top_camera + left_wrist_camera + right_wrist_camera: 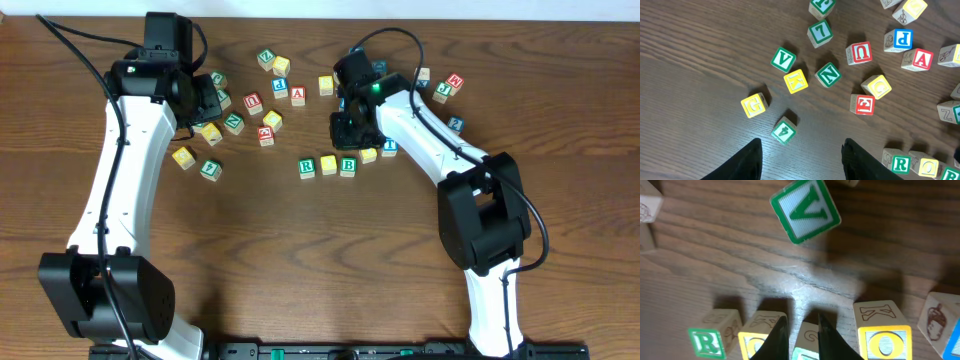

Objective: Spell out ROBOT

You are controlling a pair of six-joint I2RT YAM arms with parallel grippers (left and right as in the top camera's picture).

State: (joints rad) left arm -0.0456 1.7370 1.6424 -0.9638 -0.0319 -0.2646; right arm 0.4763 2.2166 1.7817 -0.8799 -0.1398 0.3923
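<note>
In the right wrist view the right claw (pixel 802 322) stands in front of the green-framed cube (pixel 806 344), covering its letter; whether it grips that cube cannot be told. The bottom edge cuts that cube, the half-covered yellow-topped cube (pixel 754 345) beside it and the yellow O cube (pixel 884 342). The right edge leaves only a sliver of a blue-framed cube (pixel 956 340), letter unreadable. In the left wrist view the left claw (pixel 801 145) shows only its fingertips (pixel 751 162)
</note>
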